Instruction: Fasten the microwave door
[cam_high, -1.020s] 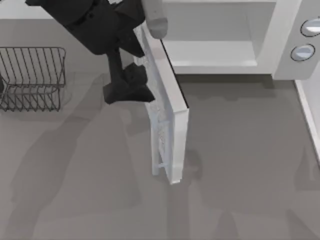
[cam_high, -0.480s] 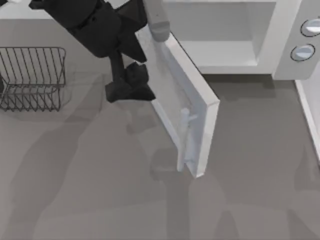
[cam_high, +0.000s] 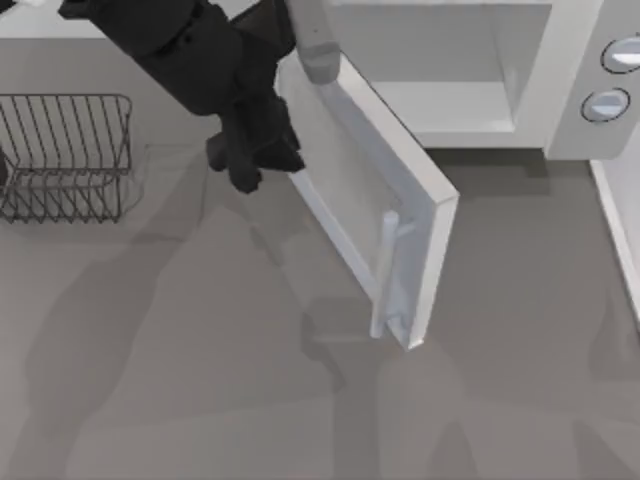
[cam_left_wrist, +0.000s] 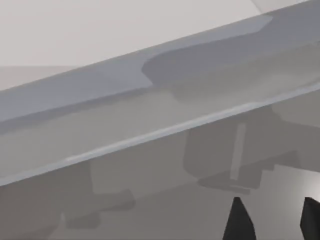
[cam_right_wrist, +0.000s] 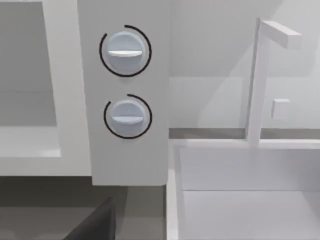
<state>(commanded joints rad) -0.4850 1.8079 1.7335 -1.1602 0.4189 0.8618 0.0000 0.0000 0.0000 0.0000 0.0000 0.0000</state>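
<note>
Looking down from the top view, the large flat white microwave door (cam_high: 360, 190) with its pale translucent window stands ajar, swung out at a slant from the hinge at the open white microwave body (cam_high: 440, 80) toward the middle of the grey table (cam_high: 180, 380). Its vertical light-grey bar handle (cam_high: 385, 275) sits near the free edge, facing the table's left side. The black left gripper (cam_high: 250, 160) hangs just beside the door's outer face, close to the hinge end, with the dark left arm reaching in from the upper left; whether it touches the panel I cannot tell. A dark wire basket (cam_high: 65, 155) stands at the table's left edge, well apart from the door. Two round grey knobs (cam_high: 607, 103) show on the microwave's front at the right.

From the left wrist view, the door's window (cam_left_wrist: 150, 115) runs across as a long slanted pale band. Two black fingertips (cam_left_wrist: 239, 222) of the left gripper stand apart, with nothing between them.

From the right wrist view, the two knobs (cam_right_wrist: 125, 52) sit one above the other on the white control panel, the open cavity beside them, and a white sink basin (cam_right_wrist: 240, 195) with a thin white tap (cam_right_wrist: 257, 80) lies next to the microwave. A dark shape sits at the lower edge; the right gripper's fingers I cannot tell.
</note>
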